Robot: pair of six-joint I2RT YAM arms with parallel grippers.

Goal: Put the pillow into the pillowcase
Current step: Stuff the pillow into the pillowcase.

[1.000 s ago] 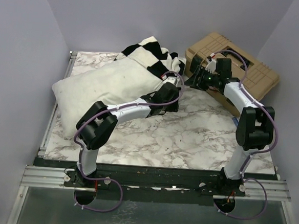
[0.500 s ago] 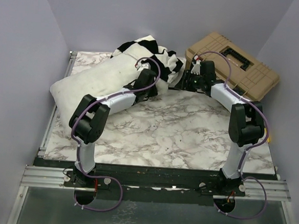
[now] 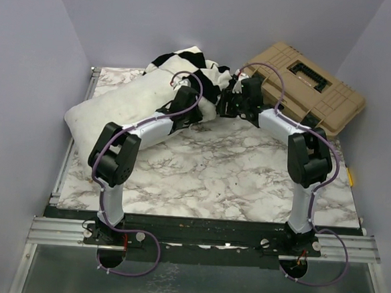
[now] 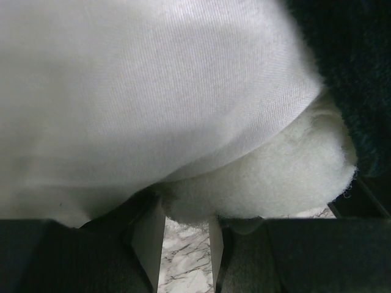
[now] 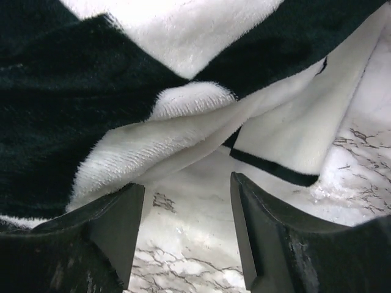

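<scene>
The white pillow (image 3: 111,110) lies across the table's back left, its right end tucked under the bunched black-and-white checked pillowcase (image 3: 195,67). My left gripper (image 3: 199,113) sits at that junction. In the left wrist view smooth pillow cloth (image 4: 140,91) fills the frame, and my left gripper (image 4: 181,215) has its jaws nearly together, pinching a lobe of the pillowcase's white fleece (image 4: 263,177) at the tips. My right gripper (image 3: 222,109) is at the pillowcase's right edge. Seen from its wrist, the right gripper (image 5: 186,183) is open over bare marble, with the pillowcase hem (image 5: 183,134) just ahead of its fingers.
A tan plastic toolbox (image 3: 307,84) stands at the back right, close behind the right arm. The marble tabletop (image 3: 234,169) is hemmed in by lilac walls on three sides. A metal rail (image 3: 67,164) runs along the left edge.
The left arm has reached back toward the pillowcase, the right one swinging left away from the toolbox. The left jaws have narrowed onto fleece; the right jaws have widened.
</scene>
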